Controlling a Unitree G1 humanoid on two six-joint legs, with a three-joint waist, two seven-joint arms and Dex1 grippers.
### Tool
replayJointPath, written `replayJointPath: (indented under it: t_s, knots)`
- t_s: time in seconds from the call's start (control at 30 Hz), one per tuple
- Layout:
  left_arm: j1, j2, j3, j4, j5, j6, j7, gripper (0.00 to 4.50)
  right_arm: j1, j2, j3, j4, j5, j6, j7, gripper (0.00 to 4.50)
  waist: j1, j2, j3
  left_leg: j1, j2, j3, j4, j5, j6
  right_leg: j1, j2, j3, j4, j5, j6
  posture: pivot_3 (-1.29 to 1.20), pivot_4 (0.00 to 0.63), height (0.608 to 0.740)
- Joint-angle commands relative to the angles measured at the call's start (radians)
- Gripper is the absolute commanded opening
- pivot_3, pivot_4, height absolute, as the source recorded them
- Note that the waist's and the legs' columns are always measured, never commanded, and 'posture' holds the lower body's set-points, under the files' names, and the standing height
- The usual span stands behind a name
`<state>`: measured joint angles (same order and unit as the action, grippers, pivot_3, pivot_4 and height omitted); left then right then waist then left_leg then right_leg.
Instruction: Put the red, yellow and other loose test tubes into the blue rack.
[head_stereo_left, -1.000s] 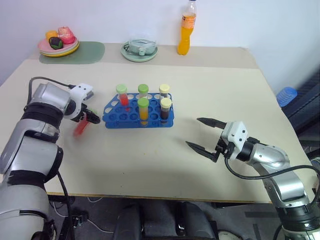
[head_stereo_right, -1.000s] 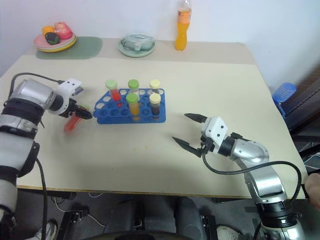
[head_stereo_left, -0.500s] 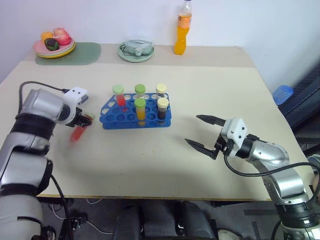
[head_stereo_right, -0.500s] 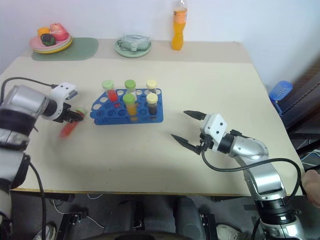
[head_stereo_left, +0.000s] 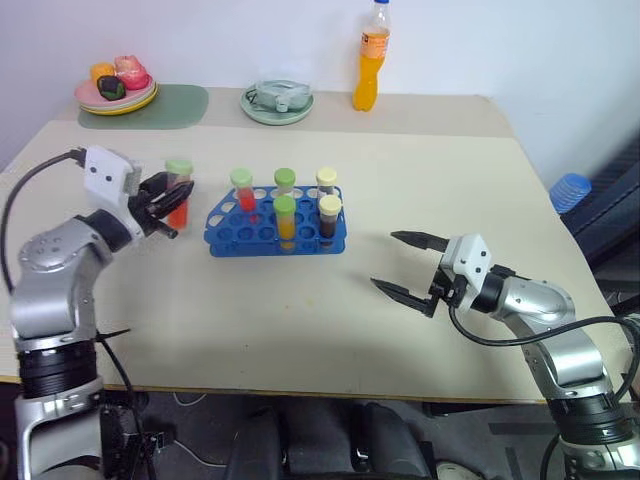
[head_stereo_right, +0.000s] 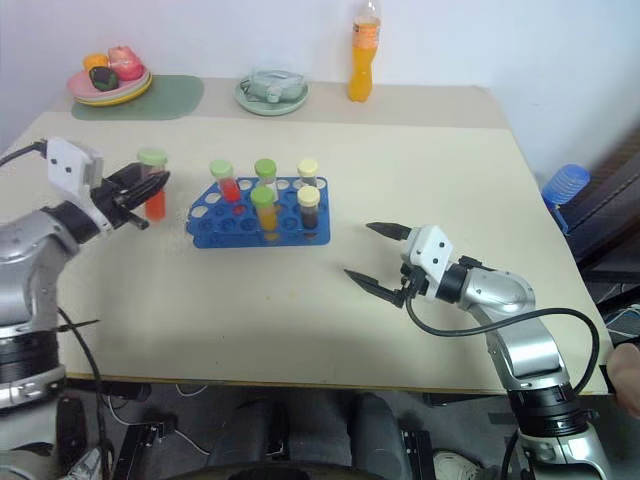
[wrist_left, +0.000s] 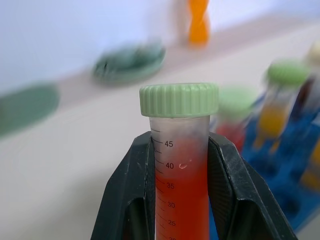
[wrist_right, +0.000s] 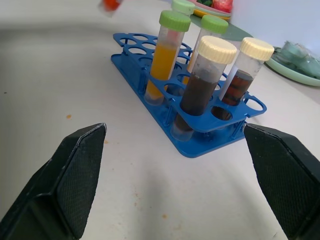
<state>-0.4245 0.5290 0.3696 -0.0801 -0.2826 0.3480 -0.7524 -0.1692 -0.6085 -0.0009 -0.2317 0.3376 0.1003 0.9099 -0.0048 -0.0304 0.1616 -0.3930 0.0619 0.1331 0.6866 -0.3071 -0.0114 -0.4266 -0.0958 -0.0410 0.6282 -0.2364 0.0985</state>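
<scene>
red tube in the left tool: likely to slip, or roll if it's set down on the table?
Probably stiff: the red-filled tube keeps its shape between the left tool pads. Its smooth clear wall may slip; the ribbed green cap could catch. Being round, it would likely roll if laid flat on the table.

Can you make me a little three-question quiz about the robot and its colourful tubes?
1. True or false: the left gripper is shut on a red test tube with a green cap.
2. How many tubes stand in the blue rack? A) three B) five C) eight
3. Fill in: the right gripper hovers over the table with its fingers ____ and nothing between them.

Key: 1 true. 2 B: two cream-capped dark tubes and three green-capped ones, among them an orange tube. 3 open.
</scene>
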Motion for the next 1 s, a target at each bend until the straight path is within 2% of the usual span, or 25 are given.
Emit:
replayJointPath:
  t_s: [0.03,0.17,0.4,0.7,1.0]
  knots:
    - [0.009,-0.062,-0.008,0.005,0.011,-0.254,0.046,1.01,0.006,-0.021,-0.043,-0.021,0.011,-0.015,0.002,4.5,-0.003,0.0,0.0,0.0,0.0,0.0,0.0,0.0,0.0,0.0,0.0,0.0,0.0,0.0,0.0,0.0,0.15,0.74]
    - [0.007,-0.147,-0.057,0.06,0.001,-0.366,0.071,1.01,0.031,-0.039,-0.069,-0.054,0.016,0.002,-0.007,4.5,-0.004,0.001,-0.001,0.001,0.0,0.0,0.0,0.0,0.0,0.0,0.0,0.0,0.0,0.0,0.0,0.0,0.15,0.74]
    - [0.03,-0.194,-0.152,0.171,0.01,-0.484,0.049,1.01,0.071,-0.062,-0.109,-0.117,0.022,0.042,-0.035,4.5,-0.005,0.001,-0.001,0.001,0.0,0.0,0.0,0.0,0.0,0.0,0.0,0.0,0.0,0.0,0.0,0.0,0.15,0.74]
    - [0.077,-0.182,-0.206,0.232,0.014,-0.564,0.018,1.01,0.1,-0.067,-0.137,-0.153,0.022,0.067,-0.049,4.5,-0.005,0.001,-0.001,0.001,0.0,0.0,0.0,0.0,0.0,0.0,0.0,0.0,0.0,0.0,0.0,0.0,0.15,0.74]
    - [0.114,-0.18,-0.224,0.201,-0.007,-0.545,0.01,1.01,0.111,-0.066,-0.144,-0.14,0.019,0.049,-0.045,4.5,-0.005,0.001,-0.001,0.001,0.0,0.0,0.0,0.0,0.001,0.0,0.0,0.0,-0.001,0.0,0.0,0.0,0.15,0.74]
